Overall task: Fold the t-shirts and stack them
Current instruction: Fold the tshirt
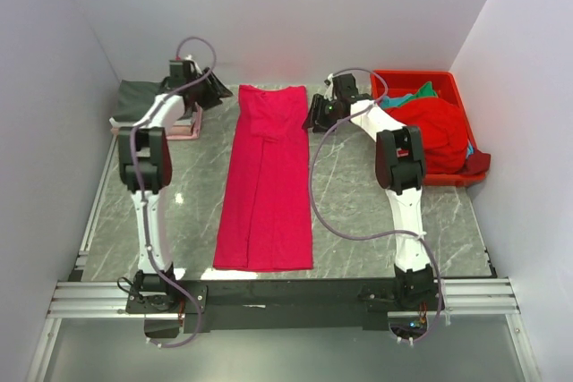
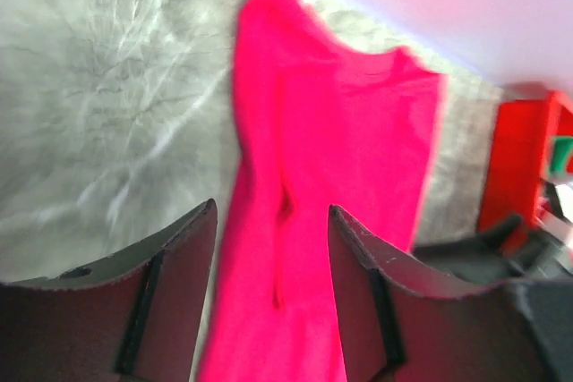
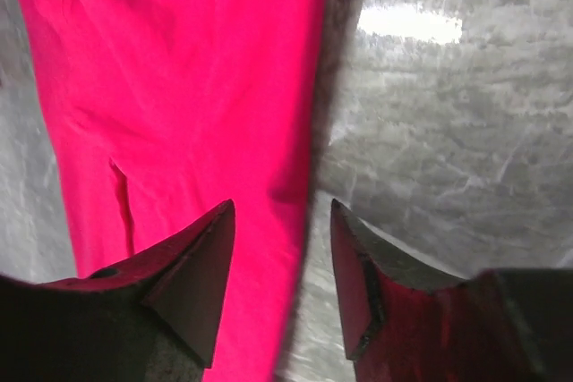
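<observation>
Risks first:
- Both hands stood at the far end of the crimson-pink t-shirt (image 1: 266, 181). If only one caught the cloth on the next grab, I judged the fold would go skewed.
- The right hand (image 3: 279, 212) hung over the shirt's right edge, one finger above cloth and the other above bare worktop (image 1: 358, 212). A pinch there could take a single layer or slide off.
- The left hand (image 2: 271, 216) sat near the far left corner. Lifting from there might open the sleeve tucked along the middle.
- The cloth looked thin and limp, so dragging it would likely bunch it.

Hand state: both had fingers about half open and held nothing.

The shirt lay flat mid-worktop as a long narrow strip, sides folded inward, running from the near edge towards the back wall, with a seam line down the centre. A dark grey t-shirt (image 1: 139, 97) rested on a pale pink one (image 1: 183, 131) at the far left. A red t-shirt (image 1: 439, 131) and a teal-green t-shirt (image 1: 421, 93) were heaped in the red bin (image 1: 452, 87) at the far right.
</observation>
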